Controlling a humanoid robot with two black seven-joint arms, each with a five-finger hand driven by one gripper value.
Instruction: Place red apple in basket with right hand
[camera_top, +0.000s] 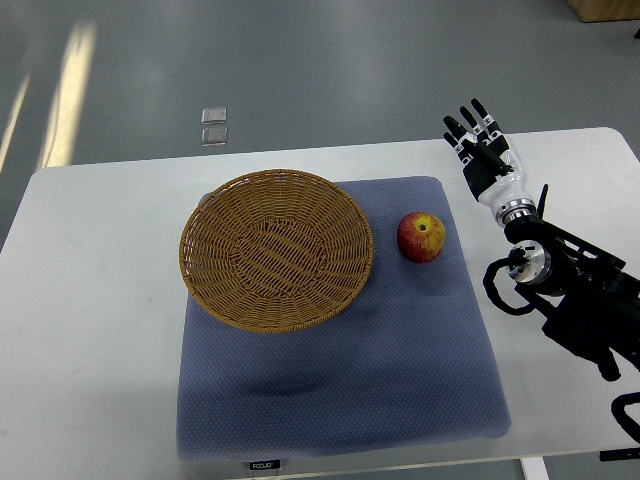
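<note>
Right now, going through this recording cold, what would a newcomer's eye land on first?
The big woven basket stands out first, empty, on the left part of the blue mat. Next comes the red apple, resting on the mat just right of the basket and apart from it. Then the right hand, black and white with fingers spread, up right of the apple and holding nothing.

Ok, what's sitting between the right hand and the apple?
Nothing. In the top view, only bare blue mat and white table separate the open right hand from the red apple.
</note>
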